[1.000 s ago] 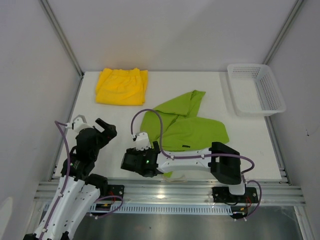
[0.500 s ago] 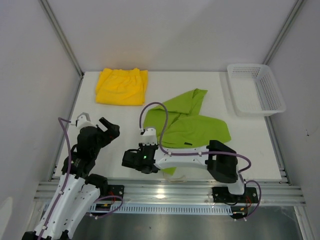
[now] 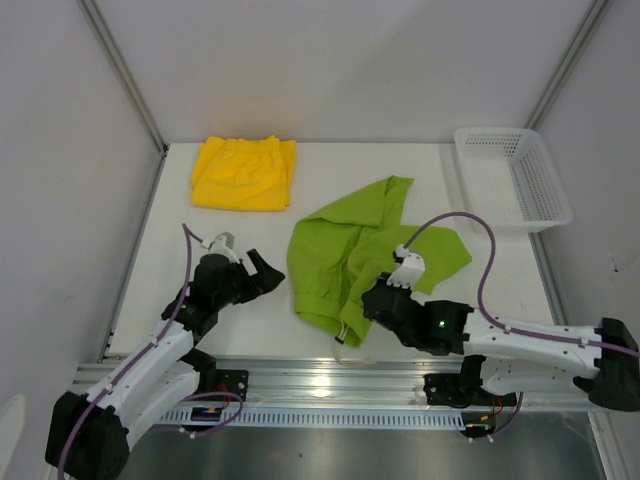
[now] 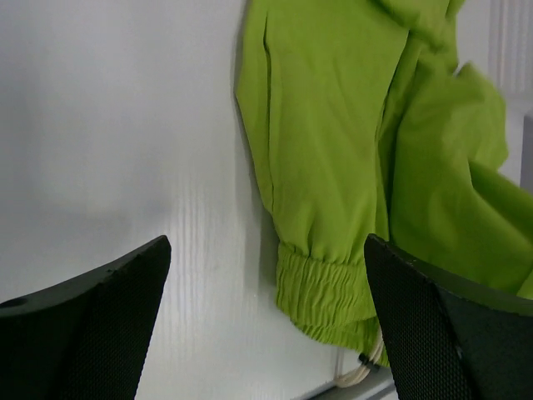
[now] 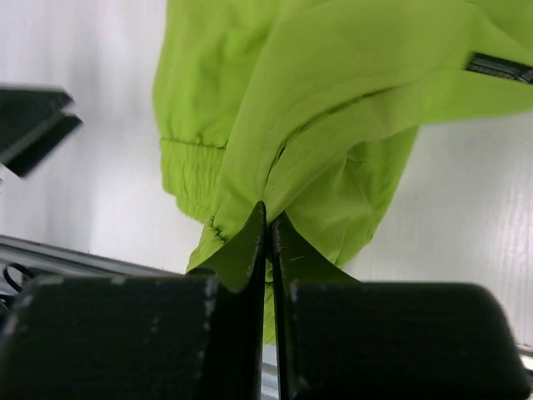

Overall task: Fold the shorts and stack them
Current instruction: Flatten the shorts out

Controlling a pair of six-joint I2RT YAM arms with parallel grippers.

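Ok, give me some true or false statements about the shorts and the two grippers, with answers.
1. The right gripper is shut on the lime green shorts. True.
2. The left gripper holds the yellow shorts. False: it is open and empty.
3. The yellow shorts lie folded at the far left of the table. True.
4. The lime green shorts are in the white mesh basket. False: they lie crumpled on the table.
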